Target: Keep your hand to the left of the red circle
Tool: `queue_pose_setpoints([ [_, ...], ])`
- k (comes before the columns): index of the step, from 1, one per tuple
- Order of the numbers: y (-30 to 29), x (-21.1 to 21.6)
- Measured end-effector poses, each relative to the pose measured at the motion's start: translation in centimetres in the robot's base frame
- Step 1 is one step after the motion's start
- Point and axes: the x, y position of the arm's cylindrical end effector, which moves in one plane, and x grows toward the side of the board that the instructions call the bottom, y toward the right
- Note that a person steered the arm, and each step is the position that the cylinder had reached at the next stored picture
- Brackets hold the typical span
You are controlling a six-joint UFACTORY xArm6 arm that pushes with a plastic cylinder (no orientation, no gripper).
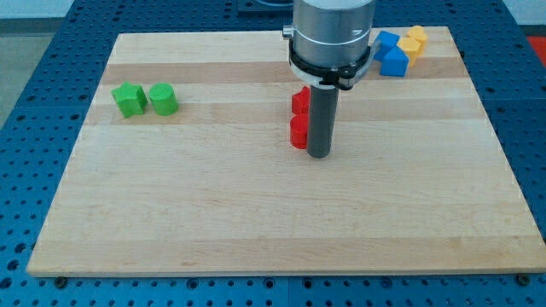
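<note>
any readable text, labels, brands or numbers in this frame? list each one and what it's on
None. No text, label, brand or number is readable anywhere: not on the wooden board, the red blocks, green blocks, blue blocks, yellow blocks, or the arm's metal housing above my tip.

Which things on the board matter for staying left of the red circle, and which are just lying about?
In the job:
- my tip, now just right of the reds
- two red blocks, partly hidden by the rod; can't tell which is the circle

Lying about:
- two green blocks, view's left
- blue blocks and yellow blocks, top right
</note>
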Motion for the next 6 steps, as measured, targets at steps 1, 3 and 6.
queue_pose_setpoints([
  [1, -0.9, 1.4],
  [3, -8.2, 1.1],
  [6, -8.7, -1.9],
])
